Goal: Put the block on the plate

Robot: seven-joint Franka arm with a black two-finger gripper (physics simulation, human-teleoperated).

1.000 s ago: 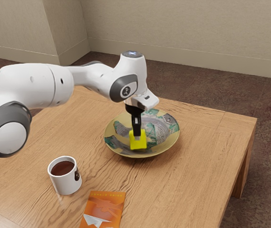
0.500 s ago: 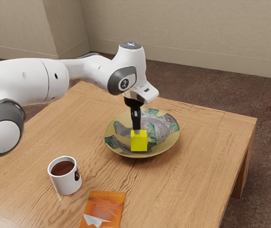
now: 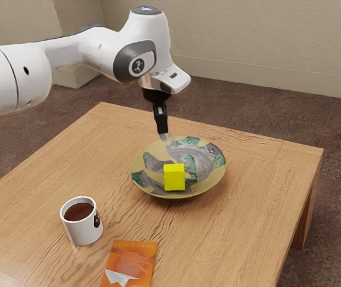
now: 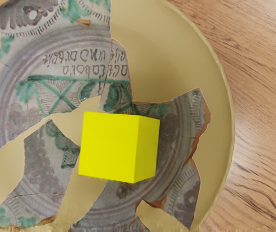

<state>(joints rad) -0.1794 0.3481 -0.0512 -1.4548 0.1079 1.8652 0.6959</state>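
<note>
So the arm (image 3: pixel 18 78) I'm running remotely is glossy white with rounded shells, upper left of the frame. Top centre-left there's a dark grey band (image 3: pixel 124 63) around a white badge (image 3: pixel 140 64) with a little black logo, plus a grey cap (image 3: pixel 146 10) marked pale blue. My gripper (image 3: pixel 163 137) is slim and black, ending pale.

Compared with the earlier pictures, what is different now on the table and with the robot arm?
The gripper has let go of the yellow block and moved up and away from it, toward the exterior view's left. The block sits on the plate. Plate, mug and orange book stayed put.
</note>
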